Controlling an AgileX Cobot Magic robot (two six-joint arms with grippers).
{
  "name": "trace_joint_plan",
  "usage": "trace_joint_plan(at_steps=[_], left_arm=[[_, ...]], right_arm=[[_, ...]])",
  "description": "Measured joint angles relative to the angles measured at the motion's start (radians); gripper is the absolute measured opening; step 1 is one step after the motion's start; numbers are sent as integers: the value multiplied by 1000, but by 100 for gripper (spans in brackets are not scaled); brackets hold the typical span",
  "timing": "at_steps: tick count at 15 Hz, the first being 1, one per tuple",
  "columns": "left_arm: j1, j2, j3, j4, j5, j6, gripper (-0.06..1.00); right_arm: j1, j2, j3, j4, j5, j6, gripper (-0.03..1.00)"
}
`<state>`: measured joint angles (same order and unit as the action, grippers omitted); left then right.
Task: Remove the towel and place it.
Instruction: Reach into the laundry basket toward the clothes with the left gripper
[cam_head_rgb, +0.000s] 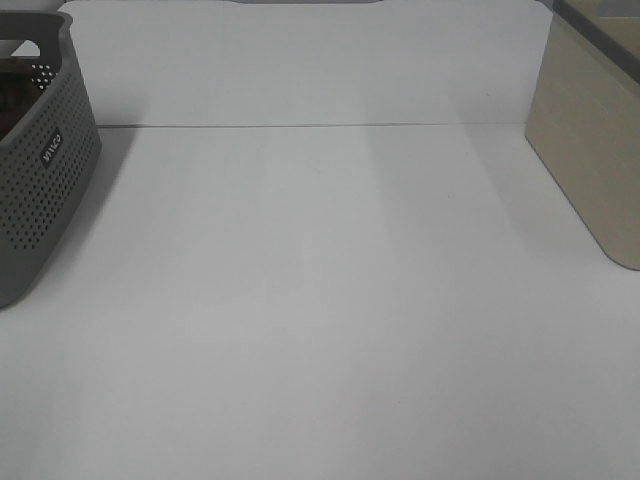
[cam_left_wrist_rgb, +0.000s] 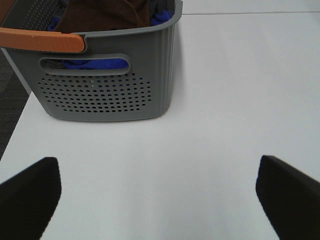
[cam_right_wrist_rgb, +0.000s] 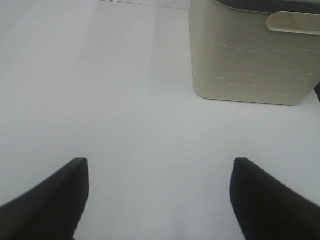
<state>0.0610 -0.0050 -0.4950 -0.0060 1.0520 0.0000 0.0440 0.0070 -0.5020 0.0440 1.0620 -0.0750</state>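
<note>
L wrist view: grey perforated basket (cam_left_wrist_rgb: 110, 95) sits on white table (cam_left_wrist_rgb: 225, 100), near the table's edge. Towel (cam_left_wrist_rgb: 107, 15) is inside it, dark brown, bunched up, filling the upper part of the basket interior; hems and tag can't be made out. Blue cloth (cam_left_wrist_rgb: 95, 64) lies in the same basket, showing through the slot handle in the near wall and again beside the towel at the near rim. Orange handle (cam_left_wrist_rgb: 40, 40) runs along the basket's near top edge. Left gripper (cam_left_wrist_rgb: 157, 170) is spread wide, both dark fingers (cam_left_wrist_rgb: 30, 200) well apart w/ only bare tabletop between them, gripper well short of the basket and not touching it. R wrist view: right gripper (cam_right_wrist_rgb: 160, 172) also spread wide, fingers (cam_right_wrist_rgb: 50, 200) far apart over bare table. Beige bin (cam_right_wrist_rgb: 250, 60) stands ahead of it, apart from the fingers, w/ a dark rim and a pale tab handle near the top. Ext high view: basket (cam_head_rgb: 45, 170) at the left edge, small dark label on its side, text too small to read; bin (cam_head_rgb: 590, 150) at the right edge; wide stretch of table (cam_head_rgb: 320, 300) between them, the two containers well apart.
</note>
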Motion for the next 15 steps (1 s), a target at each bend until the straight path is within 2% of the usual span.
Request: trace_joint_plan(at_steps=[15], left_arm=[[0,0,0,11,0,0,99]], right_arm=[[0,-11,0,0,0,0,76]])
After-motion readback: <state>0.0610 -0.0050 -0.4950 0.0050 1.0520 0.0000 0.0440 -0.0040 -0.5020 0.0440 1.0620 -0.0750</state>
